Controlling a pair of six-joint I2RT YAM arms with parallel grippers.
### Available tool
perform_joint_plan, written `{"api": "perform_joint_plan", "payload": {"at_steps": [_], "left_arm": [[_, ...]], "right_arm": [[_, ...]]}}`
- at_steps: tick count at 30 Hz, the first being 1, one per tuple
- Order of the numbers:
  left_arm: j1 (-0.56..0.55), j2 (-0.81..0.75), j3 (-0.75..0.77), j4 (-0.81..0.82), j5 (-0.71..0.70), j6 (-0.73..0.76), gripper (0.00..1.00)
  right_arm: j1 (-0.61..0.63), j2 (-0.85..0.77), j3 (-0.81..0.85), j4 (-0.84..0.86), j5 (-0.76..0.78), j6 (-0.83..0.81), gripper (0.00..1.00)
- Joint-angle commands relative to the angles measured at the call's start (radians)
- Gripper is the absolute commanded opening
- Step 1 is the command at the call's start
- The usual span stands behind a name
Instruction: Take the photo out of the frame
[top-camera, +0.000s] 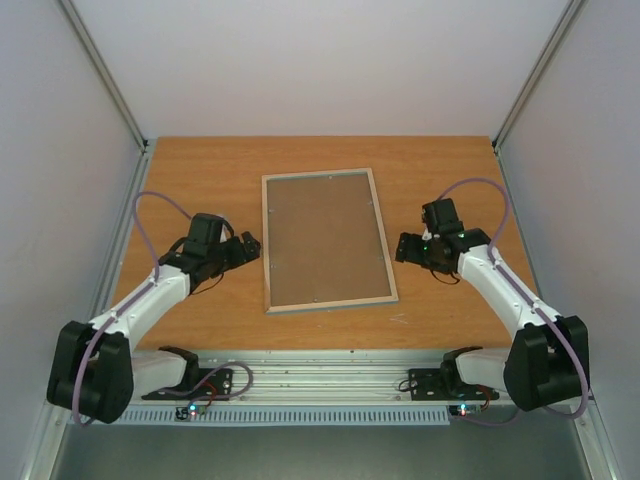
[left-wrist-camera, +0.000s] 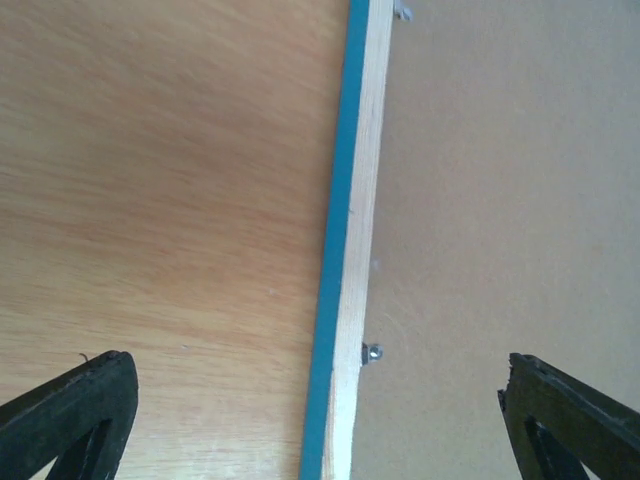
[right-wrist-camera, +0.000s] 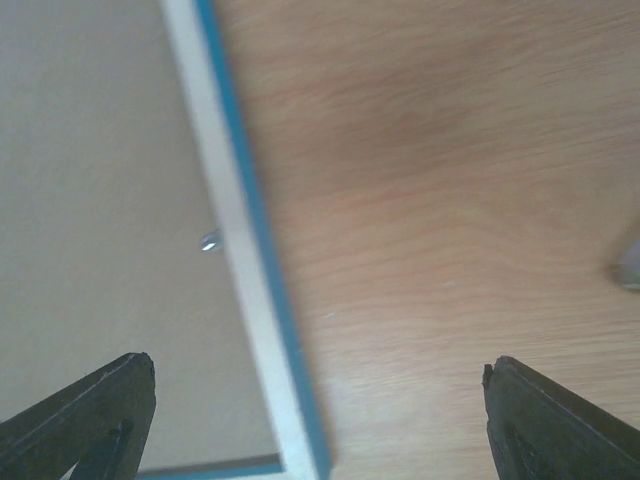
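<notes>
The left gripper is spread wide and holds nothing. The frame's long left rail runs between its fingers, with bare table under one, the brown backing board under the other and a small metal tab just ahead. The right gripper, equally wide and empty, sits over the opposite rail close to its nearer corner. Between the two grippers the frame lies flat, back upward, reaching on beyond both; the photo is hidden from this side.

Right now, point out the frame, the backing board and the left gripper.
frame (left-wrist-camera: 355, 240): left wrist view, its pale side rail.
backing board (top-camera: 325, 240): top view, its middle.
left gripper (top-camera: 249, 247): top view, between its fingertips.
</notes>
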Motion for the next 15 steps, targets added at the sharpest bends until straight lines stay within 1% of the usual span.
{"api": "perform_joint_plan", "payload": {"at_steps": [1,4,7,11,15], "left_arm": [[0.008,-0.04,-0.029,-0.04,-0.137,0.055,0.99],[-0.006,-0.032,-0.036,-0.043,-0.168,0.064,0.99],[-0.035,-0.049,-0.046,-0.04,-0.232,0.084,0.99],[-0.045,-0.064,-0.062,-0.029,-0.262,0.095,0.99],[-0.045,-0.075,-0.063,-0.036,-0.274,0.103,0.99]], "right_arm": [[-0.064,0.02,0.049,-0.063,0.159,-0.015,0.9],[-0.112,0.054,0.053,-0.055,0.216,-0.01,0.9],[-0.184,0.101,0.055,-0.04,0.221,-0.009,0.88],[-0.264,0.176,0.064,-0.015,0.213,-0.014,0.84],[-0.305,0.243,0.065,0.021,0.192,-0.013,0.78]]}}
